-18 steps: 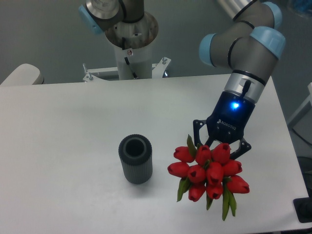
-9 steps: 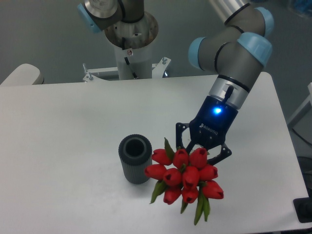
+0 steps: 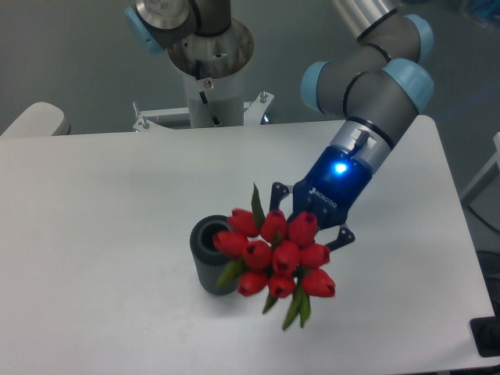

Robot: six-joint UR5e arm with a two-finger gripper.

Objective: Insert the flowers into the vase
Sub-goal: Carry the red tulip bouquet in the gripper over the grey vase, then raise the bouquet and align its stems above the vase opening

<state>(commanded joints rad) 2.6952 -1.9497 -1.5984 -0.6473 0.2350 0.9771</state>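
Flowers carried over to the vase, not yet in.

In the fixed camera view, the gripper (image 3: 311,226) held the flowers (image 3: 273,254), its fingers closed on the bunch from behind; over the last second it had swung them left, so the leftmost heads now overlapped the vase's (image 3: 216,255) right rim. Green leaves showed below the heads, but the stems were hidden; the bunch was not yet lined up with the mouth. The table (image 3: 101,211) left of the vase lay open; its front edge was near.

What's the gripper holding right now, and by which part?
The gripper holds the flowers, gripped behind the red heads; the exact contact point is hidden by the blooms. The bunch overlaps the vase rim.
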